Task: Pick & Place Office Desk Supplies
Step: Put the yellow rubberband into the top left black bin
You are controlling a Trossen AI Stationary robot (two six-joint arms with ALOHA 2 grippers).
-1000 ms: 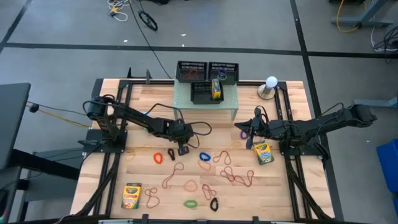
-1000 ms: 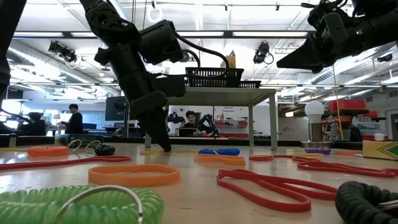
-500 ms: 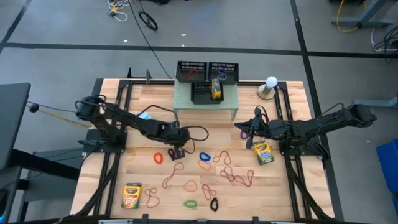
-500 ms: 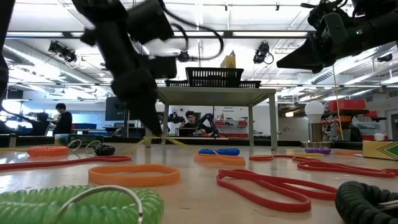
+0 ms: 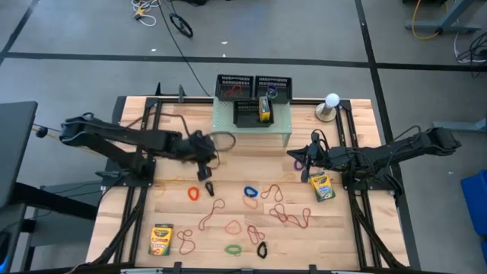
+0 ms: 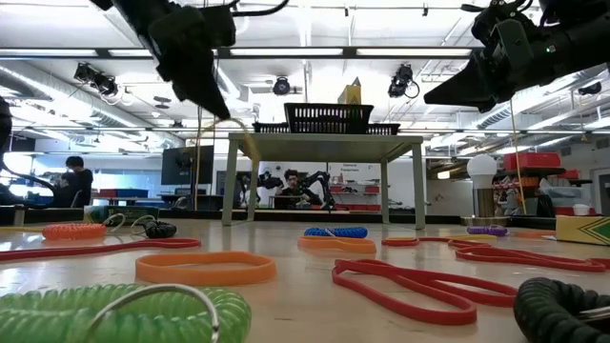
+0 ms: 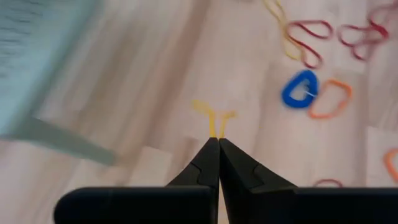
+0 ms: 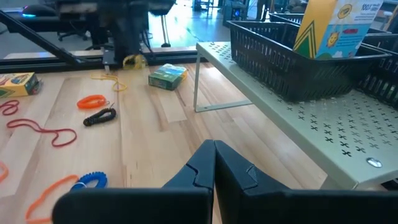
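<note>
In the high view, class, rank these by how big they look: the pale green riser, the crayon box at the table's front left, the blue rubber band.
1. Pale green riser
2. Crayon box
3. Blue rubber band

Honestly not much I can read here. The yellow-and-green cardboard crayon box (image 8: 329, 26) standing in the black mesh tray (image 8: 292, 62) has printing near its top corner, but it's too small to make out.

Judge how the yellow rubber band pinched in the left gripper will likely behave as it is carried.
Probably floppy: the yellow rubber band droops in two thin strands from the shut left gripper. Likely very light. It may swing or slip, since only a short bit looks pinched.
</note>
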